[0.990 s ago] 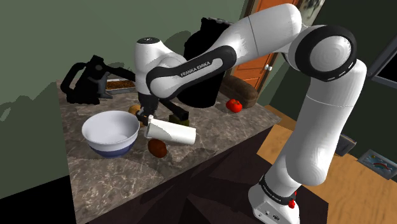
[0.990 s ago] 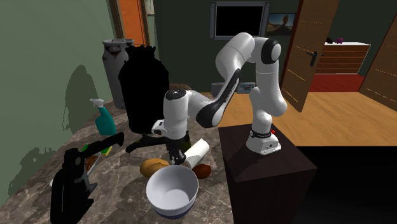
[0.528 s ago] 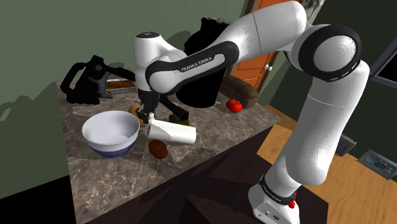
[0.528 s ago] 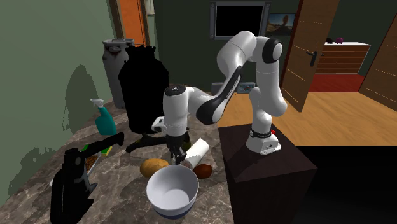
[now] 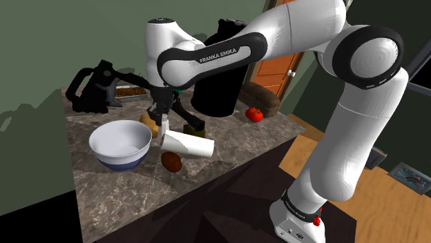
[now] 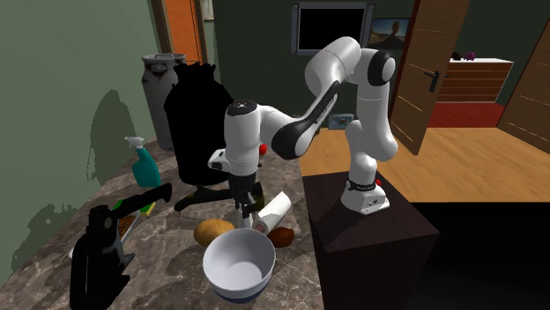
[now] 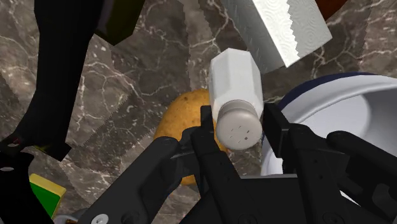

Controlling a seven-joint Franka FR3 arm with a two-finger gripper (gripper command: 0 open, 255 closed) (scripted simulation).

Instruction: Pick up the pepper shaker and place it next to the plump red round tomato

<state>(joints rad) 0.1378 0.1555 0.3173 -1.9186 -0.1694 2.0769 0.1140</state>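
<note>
One small white shaker [image 5: 164, 125] hangs between the jaws in the shoulder view. It is gripped near its top, so the body points down at the counter [image 5: 124, 197], just above a tan potato [image 5: 147, 119]. It is well apart from the red tomato [image 5: 255, 114], which rests toward that view's right. A paper towel roll [image 5: 188, 143] on its side and a brown rounded lump [image 5: 171, 161] lie nearer the shaker. Holding the shaker clear of the counter looks sensible, since the roll and the wide bowl [image 5: 103, 157] crowd the space around it. The counter is dark, glossy, veined stone. The bowl is smooth white inside with a bluish outer wall.

In the second exterior view the white arm [image 6: 291, 145] reaches over from its stand. The jaws point straight down, just beyond the potato [image 6: 211, 232] and the bowl [image 6: 231, 289] and beside the roll [image 6: 275, 210].

The wrist view settles the grip: the jaws are clamped on the shaker [image 7: 236, 83], pressed to both sides just below its round, grey, holed cap [image 7: 238, 126]. The body is plain white with flat facets. Beneath it lie the matte, lumpy potato [image 7: 175, 121], the embossed roll [image 7: 280, 28] and the bowl's rim [image 7: 343, 81]. I judge the grasp made and the carry across to the tomato not yet done.
</note>
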